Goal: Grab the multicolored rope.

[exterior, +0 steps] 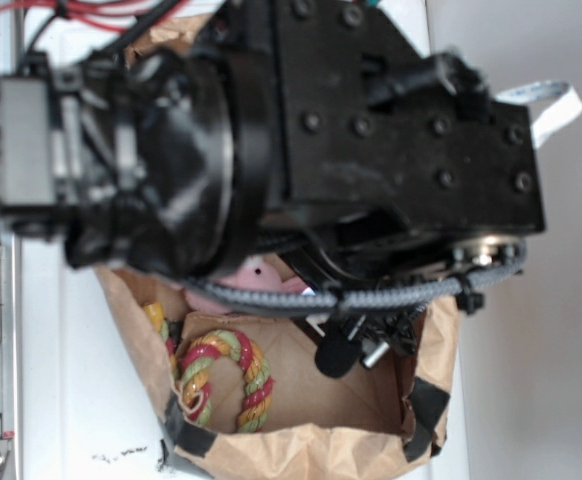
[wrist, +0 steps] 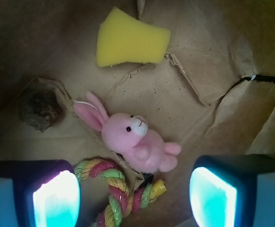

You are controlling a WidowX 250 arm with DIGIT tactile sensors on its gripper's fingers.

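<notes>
Just inside the left finger of the wide-open gripper [wrist: 135, 196] lies the multicolored rope [wrist: 113, 189], running toward the wrist

Your exterior view is bright and washed out: the white tabletop [exterior: 531, 330] and pale wall blow out to near-flat grey-white. The black robot arm housing [exterior: 371, 120] fills the frame, close and soft, with glare on its glossy round joint. The crumpled brown paper bag [exterior: 271, 455] below lies in the arm's shade.

Your wrist view is dim and warm, darkening toward the upper left corner. The two glowing cyan finger pads [wrist: 56, 201] are blurred and overexposed. The fuzzy pink plush bunny [wrist: 133, 137] is fairly sharp; the yellow foam sponge wedge [wrist: 130, 42] is evenly lit.
</notes>
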